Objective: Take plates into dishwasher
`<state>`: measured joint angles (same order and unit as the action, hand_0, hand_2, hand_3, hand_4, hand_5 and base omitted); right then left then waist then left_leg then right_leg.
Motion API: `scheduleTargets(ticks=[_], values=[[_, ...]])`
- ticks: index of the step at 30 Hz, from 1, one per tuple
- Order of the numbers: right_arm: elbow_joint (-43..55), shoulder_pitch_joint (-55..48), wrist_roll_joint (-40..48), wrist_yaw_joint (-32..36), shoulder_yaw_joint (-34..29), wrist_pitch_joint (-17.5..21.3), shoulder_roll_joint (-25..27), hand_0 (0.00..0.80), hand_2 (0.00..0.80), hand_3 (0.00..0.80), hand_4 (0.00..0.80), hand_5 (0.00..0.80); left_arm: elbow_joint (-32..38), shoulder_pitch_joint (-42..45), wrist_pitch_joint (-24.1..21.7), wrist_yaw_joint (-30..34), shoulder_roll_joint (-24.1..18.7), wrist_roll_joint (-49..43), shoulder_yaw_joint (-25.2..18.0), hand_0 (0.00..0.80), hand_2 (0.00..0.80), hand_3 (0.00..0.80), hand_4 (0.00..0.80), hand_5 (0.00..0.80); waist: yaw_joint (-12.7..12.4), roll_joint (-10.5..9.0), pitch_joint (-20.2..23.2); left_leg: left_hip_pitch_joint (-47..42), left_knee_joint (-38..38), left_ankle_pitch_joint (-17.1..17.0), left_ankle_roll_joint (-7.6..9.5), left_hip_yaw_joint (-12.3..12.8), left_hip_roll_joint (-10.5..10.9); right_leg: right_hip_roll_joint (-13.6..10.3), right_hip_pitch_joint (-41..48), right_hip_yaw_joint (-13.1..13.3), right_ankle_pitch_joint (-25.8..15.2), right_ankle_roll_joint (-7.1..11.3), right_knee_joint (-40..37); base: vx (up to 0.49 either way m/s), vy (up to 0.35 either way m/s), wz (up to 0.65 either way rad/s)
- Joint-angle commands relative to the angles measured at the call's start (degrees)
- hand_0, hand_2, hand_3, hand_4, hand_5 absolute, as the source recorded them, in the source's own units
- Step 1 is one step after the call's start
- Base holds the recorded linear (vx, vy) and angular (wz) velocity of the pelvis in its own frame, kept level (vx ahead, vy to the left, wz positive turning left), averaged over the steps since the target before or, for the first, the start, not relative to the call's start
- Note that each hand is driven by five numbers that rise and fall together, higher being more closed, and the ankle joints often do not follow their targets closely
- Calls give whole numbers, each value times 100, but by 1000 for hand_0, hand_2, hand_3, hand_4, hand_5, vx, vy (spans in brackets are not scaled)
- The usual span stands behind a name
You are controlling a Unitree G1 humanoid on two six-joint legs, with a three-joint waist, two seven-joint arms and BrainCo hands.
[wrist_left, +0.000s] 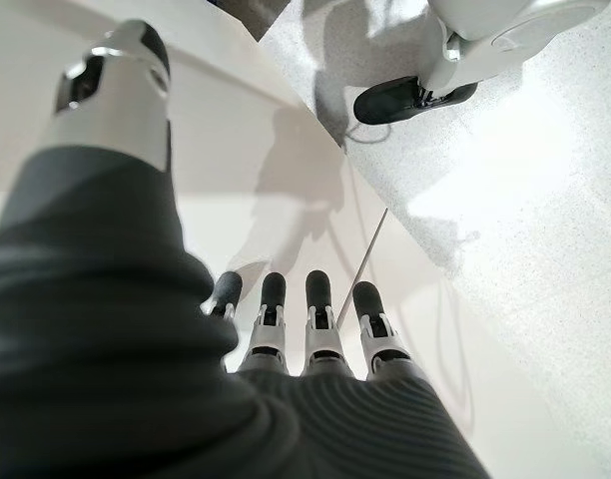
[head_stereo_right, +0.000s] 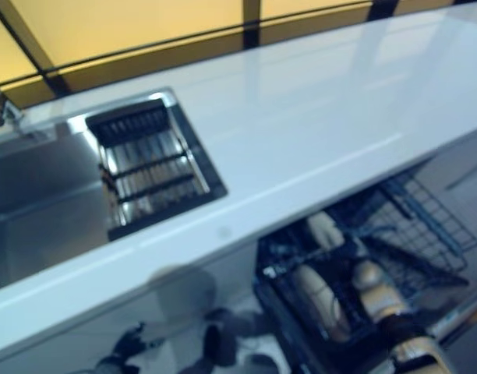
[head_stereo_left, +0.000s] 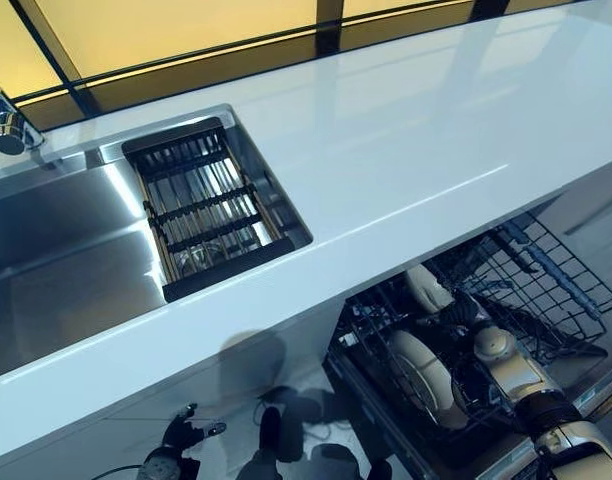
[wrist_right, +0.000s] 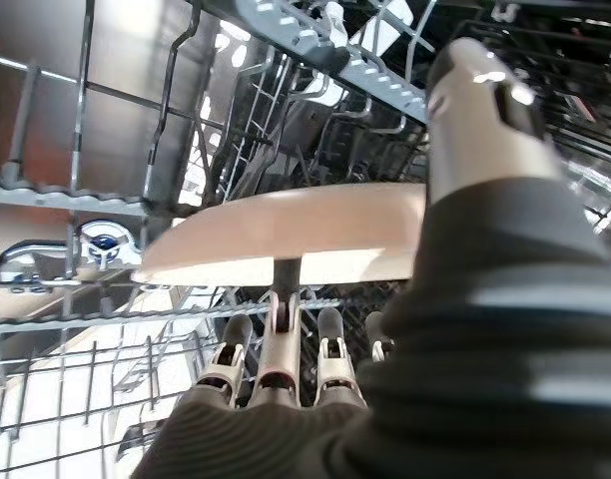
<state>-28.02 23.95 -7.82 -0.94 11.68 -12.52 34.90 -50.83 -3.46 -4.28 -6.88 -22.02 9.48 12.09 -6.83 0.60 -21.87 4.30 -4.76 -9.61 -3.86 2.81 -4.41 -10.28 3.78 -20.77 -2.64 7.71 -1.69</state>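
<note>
A cream plate (head_stereo_left: 423,375) stands on edge in the lower dishwasher rack (head_stereo_left: 556,290), which is pulled out below the counter at the lower right. My right hand (head_stereo_left: 514,372) reaches into the rack beside it. In the right wrist view the plate (wrist_right: 286,235) lies between my thumb (wrist_right: 480,110) and my fingers (wrist_right: 276,354), which are spread among the rack wires. A second cream plate (head_stereo_left: 426,288) stands further back in the rack. My left hand (head_stereo_left: 181,438) hangs low by the white cabinet front, its fingers (wrist_left: 315,309) straight and empty.
A white counter (head_stereo_left: 416,150) runs across the view above the rack. A steel sink (head_stereo_left: 66,250) with a dark drying rack (head_stereo_left: 206,205) is at the left, a tap (head_stereo_left: 6,125) behind it. A grey floor (wrist_left: 525,200) lies below.
</note>
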Motion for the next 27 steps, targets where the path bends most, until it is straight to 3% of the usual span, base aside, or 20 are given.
scheduleTargets(ticks=[1, 17, 27], values=[[495, 1, -30, -6, -121, 238, 461, 0, 0, 0, 0, 0, -114, 11, -89, -20, -85, -262, -107, 0, 0, 0, 0, 0, 7, -28, 317, -114, 123, 315, 24, 150, -60, -187, -568, 335, 84, 69, 949, 0, 0, 0], [1391, -572, 106, 10, -750, 293, 485, 0, 0, 0, 0, 0, -162, 239, -66, 3, -76, -431, -374, 0, 0, 0, 0, 0, 142, -126, 425, -246, 97, 345, 7, 265, -127, -121, -429, 427, 68, 90, 831, 0, -2, -1], [2045, -1451, 296, -284, -1793, 308, 709, 0, 0, 0, 0, 0, -284, 450, -187, 2, -81, -573, -682, 0, 0, 0, 0, 0, 377, -249, 613, -365, 69, 379, -41, 440, -246, -4, -320, 555, 97, 91, 720, -10, -34, -9]])
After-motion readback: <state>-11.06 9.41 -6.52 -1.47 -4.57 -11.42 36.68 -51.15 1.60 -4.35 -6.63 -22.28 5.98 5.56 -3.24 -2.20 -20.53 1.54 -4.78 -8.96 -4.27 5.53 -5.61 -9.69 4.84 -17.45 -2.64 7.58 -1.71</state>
